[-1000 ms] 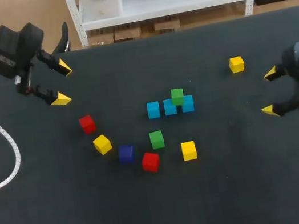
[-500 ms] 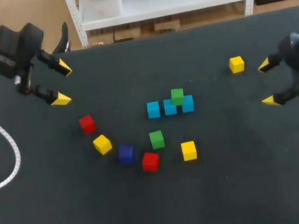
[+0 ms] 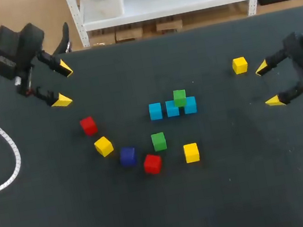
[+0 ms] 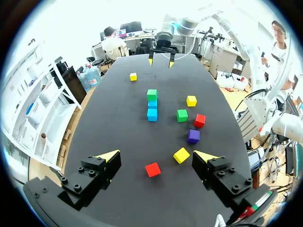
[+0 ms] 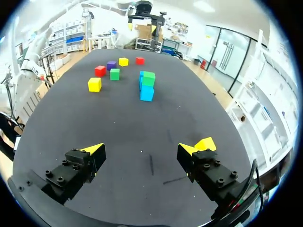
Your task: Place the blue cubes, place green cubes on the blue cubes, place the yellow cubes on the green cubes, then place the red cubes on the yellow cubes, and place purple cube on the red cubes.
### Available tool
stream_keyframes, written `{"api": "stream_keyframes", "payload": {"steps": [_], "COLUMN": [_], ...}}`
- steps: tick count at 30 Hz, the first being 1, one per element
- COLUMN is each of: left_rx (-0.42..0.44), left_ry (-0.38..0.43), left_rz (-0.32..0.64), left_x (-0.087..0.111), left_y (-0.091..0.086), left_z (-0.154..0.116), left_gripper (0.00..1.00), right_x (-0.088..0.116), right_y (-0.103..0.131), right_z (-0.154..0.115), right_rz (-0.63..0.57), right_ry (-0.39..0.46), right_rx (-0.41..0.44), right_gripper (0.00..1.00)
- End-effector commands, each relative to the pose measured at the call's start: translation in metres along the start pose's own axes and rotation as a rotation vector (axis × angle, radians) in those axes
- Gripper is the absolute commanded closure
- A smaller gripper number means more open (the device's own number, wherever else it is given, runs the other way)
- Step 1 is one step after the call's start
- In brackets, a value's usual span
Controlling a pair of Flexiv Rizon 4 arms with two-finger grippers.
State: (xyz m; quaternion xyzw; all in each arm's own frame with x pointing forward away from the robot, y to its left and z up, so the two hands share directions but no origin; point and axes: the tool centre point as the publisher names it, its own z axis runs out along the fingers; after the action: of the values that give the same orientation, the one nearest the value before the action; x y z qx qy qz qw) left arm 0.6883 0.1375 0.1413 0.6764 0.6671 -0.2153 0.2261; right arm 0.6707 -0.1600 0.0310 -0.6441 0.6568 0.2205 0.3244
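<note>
Three blue cubes [image 3: 172, 108] form a row mid-table, and one green cube [image 3: 180, 98] rests on the row's right part. In front of the row lie a second green cube [image 3: 158, 141], a purple cube [image 3: 127, 156], two red cubes [image 3: 88, 125] [image 3: 152, 163] and two yellow cubes [image 3: 103, 146] [image 3: 191, 152]. A third yellow cube [image 3: 240, 65] sits at the far right. My left gripper [image 3: 64, 85] hangs open and empty at the back left, the nearer red cube [image 4: 152, 169] just ahead of it. Open and empty too, my right gripper [image 3: 268, 85] is beside the third yellow cube, facing the blue row [image 5: 147, 92].
The dark table top [image 3: 241, 191] stretches bare across the front and the right front. A white shelf stands past the table's back edge [image 3: 172, 32]. In the left wrist view my right gripper [image 4: 161, 60] shows beyond the cubes.
My right gripper has drifted toward the back of the table, closer to the far-right yellow cube. The left arm and all cubes have stayed put.
</note>
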Motion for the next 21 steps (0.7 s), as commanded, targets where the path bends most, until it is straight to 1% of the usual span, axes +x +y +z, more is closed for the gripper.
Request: {"api": "stream_keyframes", "payload": {"steps": [1, 7, 8, 21], "left_rx": [-0.001, -0.001, -0.001, -0.001], "left_ry": [-0.003, -0.003, -0.003, -0.003], "left_rz": [0.003, 0.003, 0.003, 0.003], "left_x": [0.0012, 0.0012, 0.0012, 0.0012], "left_y": [-0.0003, -0.0003, -0.0003, -0.0003], "left_z": [-0.0003, -0.0003, -0.0003, -0.0003], "left_gripper": [0.00, 0.00, 0.00, 0.00], "right_x": [0.0007, -0.0016, -0.0022, -0.0022], "right_y": [-0.0035, -0.0030, -0.0029, -0.0029], "right_z": [-0.0003, -0.0004, -0.0007, -0.0007], "right_rz": [-0.014, -0.028, -0.033, -0.033], "right_ry": [-0.181, -0.168, -0.140, -0.140], "right_rx": [-0.045, -0.035, -0.032, -0.032], "right_gripper": [0.00, 0.00, 0.00, 0.00]}}
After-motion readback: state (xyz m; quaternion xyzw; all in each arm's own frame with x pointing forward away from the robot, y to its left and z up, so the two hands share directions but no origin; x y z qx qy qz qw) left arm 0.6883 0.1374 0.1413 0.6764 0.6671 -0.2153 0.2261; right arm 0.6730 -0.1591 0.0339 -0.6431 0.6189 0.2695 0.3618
